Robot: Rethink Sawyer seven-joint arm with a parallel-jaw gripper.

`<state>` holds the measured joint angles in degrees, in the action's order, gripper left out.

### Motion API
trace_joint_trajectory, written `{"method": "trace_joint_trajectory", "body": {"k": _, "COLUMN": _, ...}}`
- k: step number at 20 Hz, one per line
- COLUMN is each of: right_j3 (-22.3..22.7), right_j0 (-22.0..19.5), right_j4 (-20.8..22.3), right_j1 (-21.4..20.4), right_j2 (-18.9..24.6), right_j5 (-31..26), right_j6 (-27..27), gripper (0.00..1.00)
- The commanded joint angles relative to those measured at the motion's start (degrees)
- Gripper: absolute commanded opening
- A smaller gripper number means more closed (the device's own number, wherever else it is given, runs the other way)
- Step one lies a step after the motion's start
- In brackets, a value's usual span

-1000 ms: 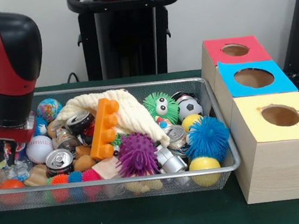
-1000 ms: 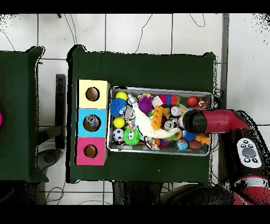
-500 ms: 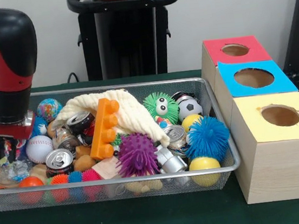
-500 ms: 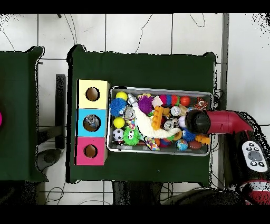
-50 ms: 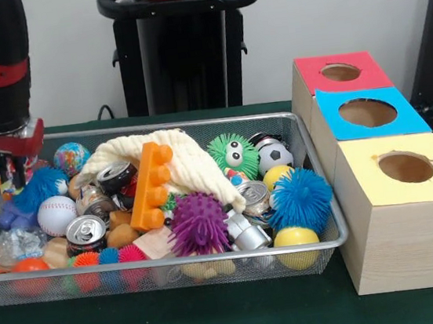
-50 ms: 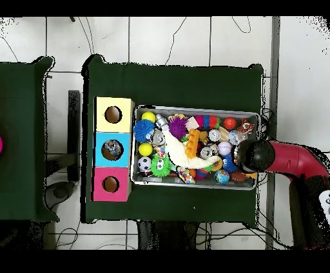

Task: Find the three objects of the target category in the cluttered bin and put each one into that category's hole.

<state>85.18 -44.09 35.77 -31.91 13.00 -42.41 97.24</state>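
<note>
At the frame's left edge, the pincer [image 5: 10,173] hangs over the bin [image 5: 310,150]; whether it grips anything cannot be told.

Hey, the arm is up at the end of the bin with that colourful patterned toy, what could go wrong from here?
The gripper hangs at the wire mesh bin's end, touching the colourful patterned toy; whether it holds it is unclear, so the toy may drop back. The mesh wall is close, so a sideways move could catch it. The three coloured-top wooden boxes stand beyond the bin's opposite end, a long carry.
</note>
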Motion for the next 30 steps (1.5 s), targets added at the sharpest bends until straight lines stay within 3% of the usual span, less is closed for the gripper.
{"method": "trace_joint_trajectory", "body": {"k": 1, "right_j3": 9.4, "right_j0": 0.1, "right_j4": -3.9, "right_j1": -4.0, "right_j2": 7.9, "right_j5": -5.2, "right_j6": -11.0, "gripper": 0.0}}
{"method": "trace_joint_trajectory", "body": {"k": 9, "right_j3": 11.7, "right_j0": -0.4, "right_j4": -2.8, "right_j1": 0.9, "right_j2": 10.7, "right_j5": 9.8, "right_j6": -2.4, "gripper": 0.0}}
{"method": "trace_joint_trajectory", "body": {"k": 13, "right_j3": 12.3, "right_j0": 0.3, "right_j4": -1.3, "right_j1": 2.3, "right_j2": 9.9, "right_j5": 12.4, "right_j6": -0.8, "gripper": 0.0}}
{"method": "trace_joint_trajectory", "body": {"k": 20, "right_j3": 11.4, "right_j0": 2.1, "right_j4": -0.5, "right_j1": 4.1, "right_j2": 7.4, "right_j5": 11.2, "right_j6": -1.2, "gripper": 0.0}}
{"method": "trace_joint_trajectory", "body": {"k": 21, "right_j3": 11.3, "right_j0": 2.3, "right_j4": -0.8, "right_j1": 4.2, "right_j2": 7.2, "right_j5": 10.9, "right_j6": -1.3, "gripper": 1.0}}
{"method": "trace_joint_trajectory", "body": {"k": 30, "right_j3": 10.6, "right_j0": 3.1, "right_j4": 0.0, "right_j1": 4.1, "right_j2": 6.3, "right_j5": 10.5, "right_j6": -1.6, "gripper": 1.0}}
